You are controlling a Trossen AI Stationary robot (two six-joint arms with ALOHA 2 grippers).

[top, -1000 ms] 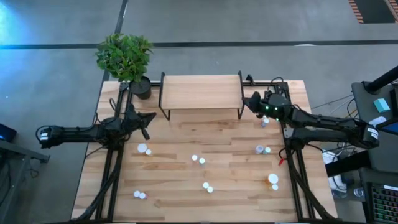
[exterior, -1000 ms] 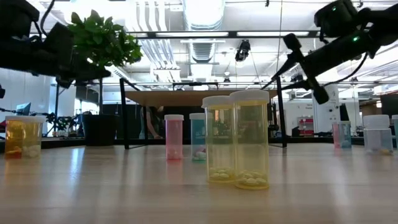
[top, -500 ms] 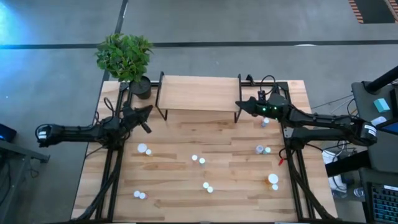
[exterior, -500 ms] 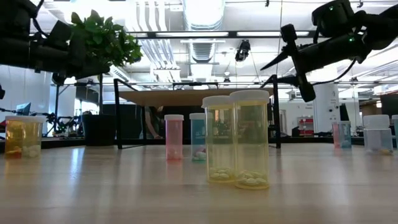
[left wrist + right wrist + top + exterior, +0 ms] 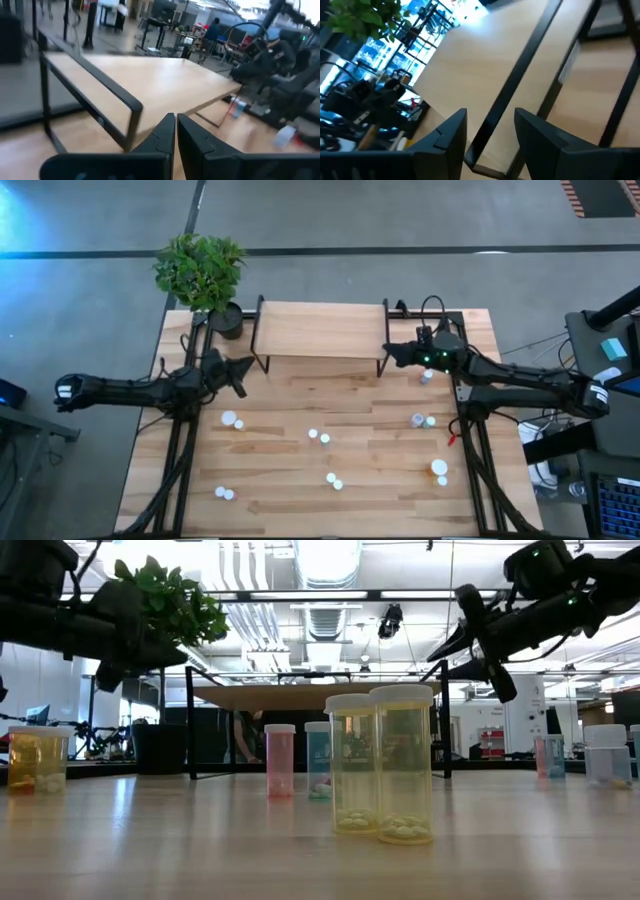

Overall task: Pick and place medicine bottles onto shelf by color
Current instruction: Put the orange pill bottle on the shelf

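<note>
While both arms flank it, low light-wood shelf on black wire frame (image 5: pixel 322 328) stands bare at table's far edge; small white-capped medicine bottles (image 5: pixel 318 436) lie scattered nearer; left gripper (image 5: pixel 243 365) closed, empty; right gripper (image 5: pixel 387 356) straddles frame bar, parted

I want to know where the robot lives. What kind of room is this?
Probably a robotics lab or workshop. Two robot arms work at a wooden table on a bare concrete floor, and the low view shows open ceiling ducts and desks with equipment behind.
</note>
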